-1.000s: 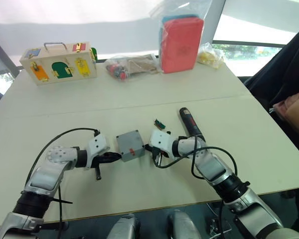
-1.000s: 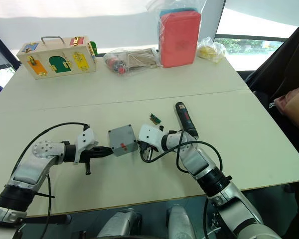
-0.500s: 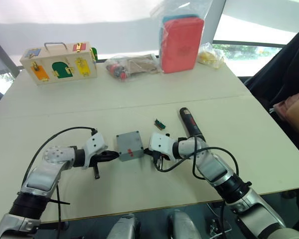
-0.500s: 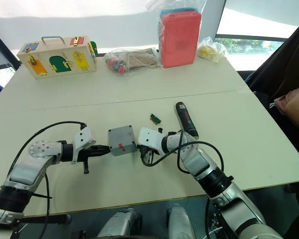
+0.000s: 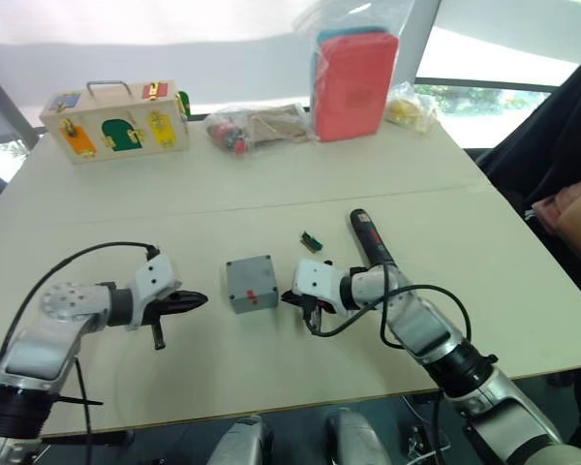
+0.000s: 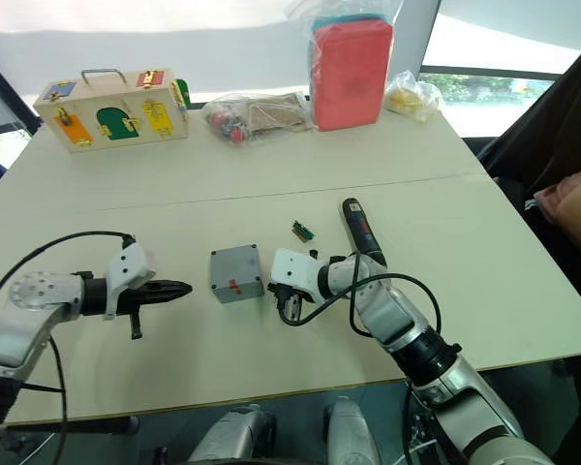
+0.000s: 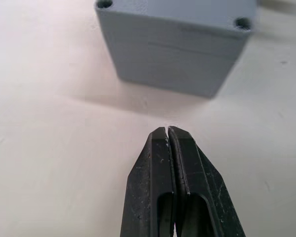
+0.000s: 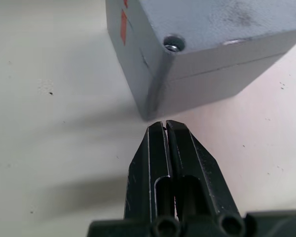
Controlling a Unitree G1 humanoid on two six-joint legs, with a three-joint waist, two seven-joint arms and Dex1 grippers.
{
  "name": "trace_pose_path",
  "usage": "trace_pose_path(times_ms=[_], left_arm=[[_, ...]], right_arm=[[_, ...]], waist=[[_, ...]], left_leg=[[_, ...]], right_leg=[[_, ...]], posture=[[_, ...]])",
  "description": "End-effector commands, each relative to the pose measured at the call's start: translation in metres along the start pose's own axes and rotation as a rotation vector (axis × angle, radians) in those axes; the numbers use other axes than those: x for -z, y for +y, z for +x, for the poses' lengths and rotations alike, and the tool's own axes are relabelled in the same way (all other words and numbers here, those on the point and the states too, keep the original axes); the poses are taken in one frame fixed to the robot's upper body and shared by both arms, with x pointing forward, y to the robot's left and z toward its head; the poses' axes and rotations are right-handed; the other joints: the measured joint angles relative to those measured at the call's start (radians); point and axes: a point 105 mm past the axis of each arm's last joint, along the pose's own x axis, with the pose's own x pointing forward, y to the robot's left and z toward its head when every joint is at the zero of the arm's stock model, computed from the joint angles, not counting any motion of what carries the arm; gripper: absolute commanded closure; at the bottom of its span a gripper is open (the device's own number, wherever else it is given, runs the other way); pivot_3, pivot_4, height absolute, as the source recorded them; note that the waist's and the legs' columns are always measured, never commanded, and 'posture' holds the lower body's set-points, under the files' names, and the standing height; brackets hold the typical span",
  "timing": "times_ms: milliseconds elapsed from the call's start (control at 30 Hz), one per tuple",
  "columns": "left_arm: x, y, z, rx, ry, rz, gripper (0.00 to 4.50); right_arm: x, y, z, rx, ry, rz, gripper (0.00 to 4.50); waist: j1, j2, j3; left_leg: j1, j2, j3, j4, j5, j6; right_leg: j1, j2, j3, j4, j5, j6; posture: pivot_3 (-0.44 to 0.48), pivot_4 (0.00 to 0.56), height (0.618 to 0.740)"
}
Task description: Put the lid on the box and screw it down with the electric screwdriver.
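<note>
Your left gripper (image 5: 196, 299) has backed well away from the small square grey plastic box (image 5: 251, 284), which sits mid-table with its shallow grey lid (image 6: 234, 263) on. Left wrist view: fingers clenched, empty. Right wrist view: right gripper (image 8: 166, 125) pinched closed, empty, just beside the box corner. The slim black pen-style electric screwdriver (image 6: 359, 229) lies untouched; fetch it next.
</note>
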Motion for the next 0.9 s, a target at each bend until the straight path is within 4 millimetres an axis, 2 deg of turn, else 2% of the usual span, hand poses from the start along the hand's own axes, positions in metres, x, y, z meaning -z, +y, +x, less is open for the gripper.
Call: trace_pose_path(times_ms=[33,167,233,333,367,400,533,733,900], left_arm=[[-0.032,0.001,-0.018,-0.005,-0.074,0.032,4.5],[-0.047,-0.002,-0.025,0.007,-0.095,0.052,4.5],[-0.06,-0.005,-0.026,0.013,-0.127,0.069,4.5],[-0.071,-0.008,-0.026,0.021,-0.154,0.08,4.5],[-0.072,-0.009,-0.025,0.024,-0.158,0.082,4.5],[-0.074,-0.01,-0.025,0.028,-0.162,0.087,4.5],[-0.08,-0.01,-0.022,0.038,-0.179,0.096,4.5],[-0.087,-0.011,-0.019,0.063,-0.195,0.109,4.5],[-0.088,-0.011,-0.018,0.066,-0.195,0.11,4.5]], right_arm=[[-0.016,-0.012,-0.029,0.059,-0.076,0.014,4.46],[-0.017,-0.019,-0.055,0.113,-0.097,0.076,4.46],[-0.016,-0.028,-0.077,0.177,-0.107,0.126,4.46],[-0.015,-0.036,-0.098,0.256,-0.115,0.183,4.46],[-0.013,-0.038,-0.101,0.276,-0.114,0.203,3.96],[-0.012,-0.038,-0.104,0.288,-0.112,0.227,3.82],[0.001,-0.028,-0.099,0.296,-0.091,0.338,2.14],[0.017,-0.016,-0.075,0.334,-0.074,0.457,2.14],[0.024,-0.022,-0.069,0.4,-0.067,0.486,2.14]], waist=[[0.003,0.0,0.001],[-0.001,0.0,0.001],[-0.001,0.0,0.002],[0.0,0.0,0.002],[-0.001,0.0,0.002],[-0.002,0.0,0.002],[-0.001,0.0,0.003],[-0.001,0.0,0.003],[-0.001,0.0,0.003]], left_leg=[[0.0,0.0,0.0,0.0,0.0,0.0],[0.0,0.0,0.0,0.0,0.0,0.001],[0.0,0.0,0.0,0.0,0.0,0.001],[0.0,0.001,0.0,0.0,-0.001,0.001],[0.0,0.001,0.0,0.0,-0.001,0.001],[0.0,0.001,0.0,0.0,-0.001,0.001],[0.0,0.001,-0.001,-0.001,-0.001,0.001],[0.0,0.001,0.0,-0.001,-0.001,0.001],[0.0,0.001,0.0,-0.001,0.0,0.001]], right_leg=[[0.0,0.0,0.0,0.0,0.0,0.0],[0.001,-0.001,0.0,-0.001,0.0,0.0],[0.001,-0.001,-0.001,-0.001,0.0,0.0],[0.001,0.0,-0.001,-0.002,0.0,0.0],[0.001,0.0,0.0,-0.003,0.0,0.0],[0.001,-0.001,0.0,-0.003,0.0,0.0],[0.001,0.0,-0.001,-0.003,0.0,0.0],[0.002,-0.001,0.0,-0.004,0.0,0.0],[0.002,-0.001,0.0,-0.004,0.0,0.0]], posture=[[0.0,0.15,0.74],[0.0,0.15,0.74],[0.0,0.15,0.74],[0.0,0.15,0.74],[0.0,0.15,0.74],[0.0,0.15,0.74],[0.0,0.15,0.74],[0.0,0.15,0.74],[0.0,0.15,0.74]])
